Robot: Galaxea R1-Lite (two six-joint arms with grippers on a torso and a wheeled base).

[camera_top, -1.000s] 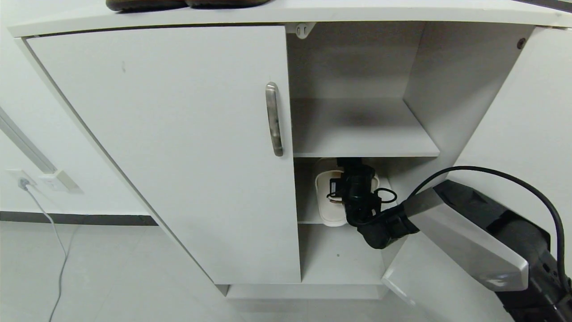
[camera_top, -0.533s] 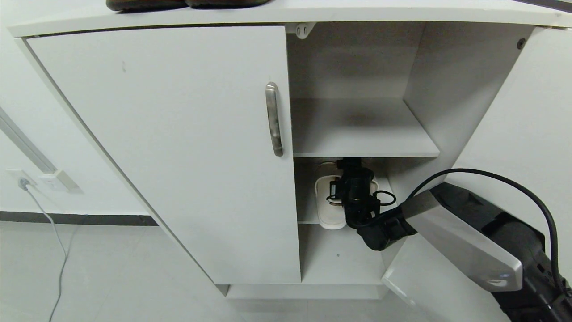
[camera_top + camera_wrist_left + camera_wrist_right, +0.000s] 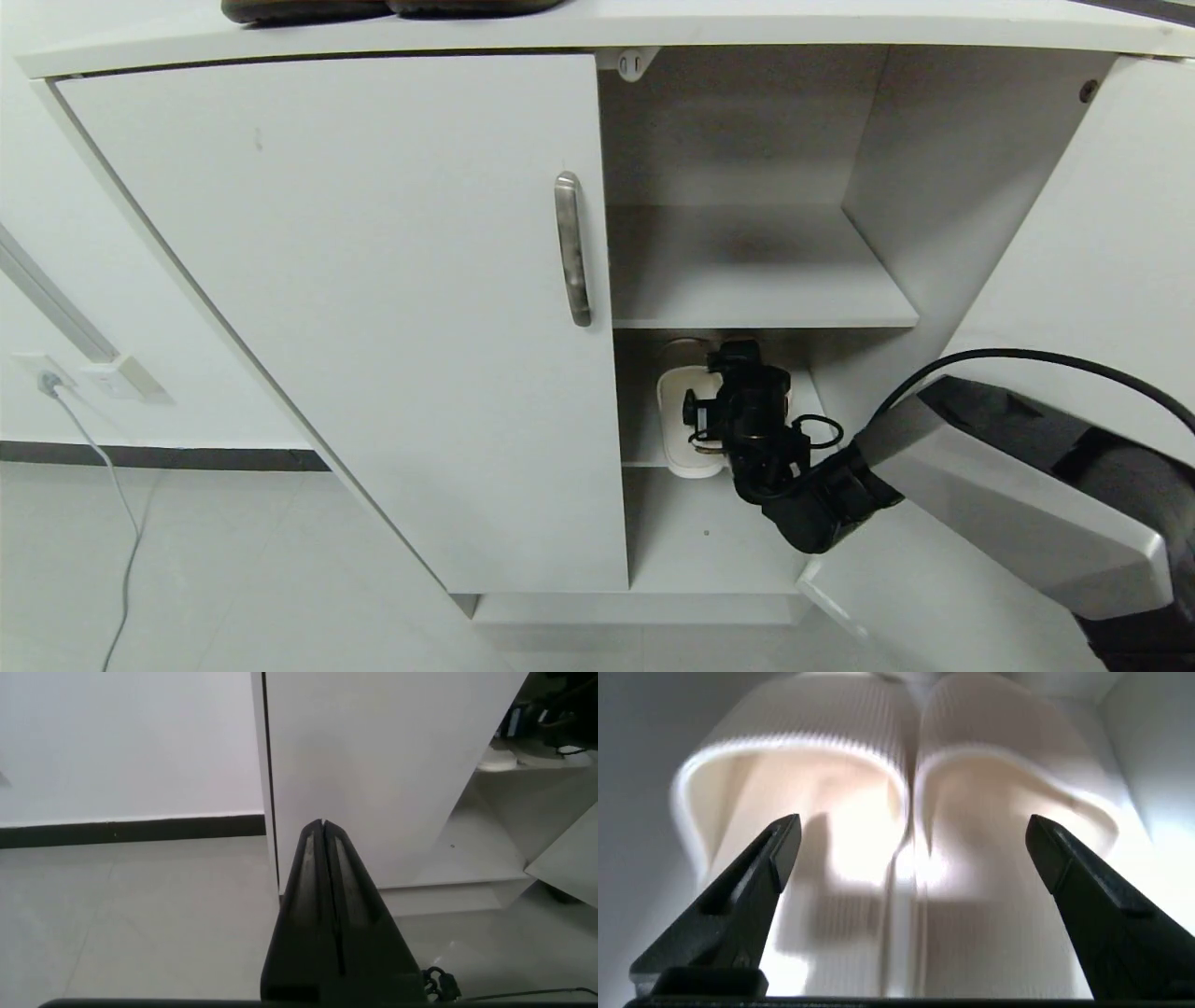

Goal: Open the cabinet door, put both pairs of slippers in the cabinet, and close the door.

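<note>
The white cabinet has its left door (image 3: 355, 308) shut and its right door (image 3: 1102, 243) swung open. A pair of white slippers (image 3: 680, 425) lies side by side on the middle shelf (image 3: 644, 453), seen close up as ribbed white slippers (image 3: 906, 859) in the right wrist view. My right gripper (image 3: 738, 359) is at that shelf just over their heels, open, its fingers (image 3: 738, 905) spread wide with nothing between them. A dark pair of slippers (image 3: 373, 7) rests on the cabinet top. My left gripper (image 3: 322, 835) is shut, low over the floor in front of the cabinet.
The upper shelf (image 3: 756, 271) and the bottom shelf (image 3: 700, 541) hold nothing. A metal handle (image 3: 571, 247) runs down the shut left door. A wall socket (image 3: 47, 378) with a cable hangs at the left, above the grey floor (image 3: 187, 579).
My right gripper has opened at the middle shelf, leaving the white slippers lying there. The right arm has dropped slightly.
</note>
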